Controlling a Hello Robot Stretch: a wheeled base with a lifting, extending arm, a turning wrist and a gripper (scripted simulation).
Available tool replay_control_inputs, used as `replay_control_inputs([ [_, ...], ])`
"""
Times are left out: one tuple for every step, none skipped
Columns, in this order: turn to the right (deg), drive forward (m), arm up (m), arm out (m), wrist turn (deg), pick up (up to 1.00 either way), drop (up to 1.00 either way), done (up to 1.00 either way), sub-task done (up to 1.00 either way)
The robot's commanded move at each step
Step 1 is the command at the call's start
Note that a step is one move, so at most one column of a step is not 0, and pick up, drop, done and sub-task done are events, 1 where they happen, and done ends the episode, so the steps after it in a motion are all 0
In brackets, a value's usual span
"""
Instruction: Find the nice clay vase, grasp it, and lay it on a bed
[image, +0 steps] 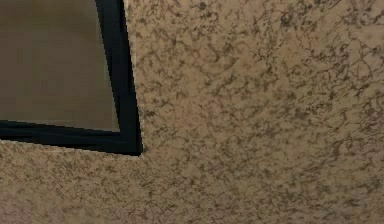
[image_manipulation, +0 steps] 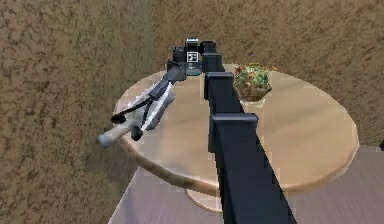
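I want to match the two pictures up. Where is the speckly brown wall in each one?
Forward view: the speckled brown wall covers the right side and bottom, beside a dark frame at upper left.
Arm side view: the same wall runs across the top and down the left, behind the round table.
Shared landmark: that wall.

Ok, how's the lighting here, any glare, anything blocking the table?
Arm side view: the round table is brightly lit against dimmer walls, the dark arm hiding its middle. Forward view: even light on a speckled wall and dark-framed panel, no glare.
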Motion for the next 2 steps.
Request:
replay_control_inputs([
  [0.0,0.00,0.00,0.00,45.0,0.00,0.00,0.00,0.00],
  [0.0,0.00,0.00,0.00,21.0,0.00,0.00,0.00,0.00],
])
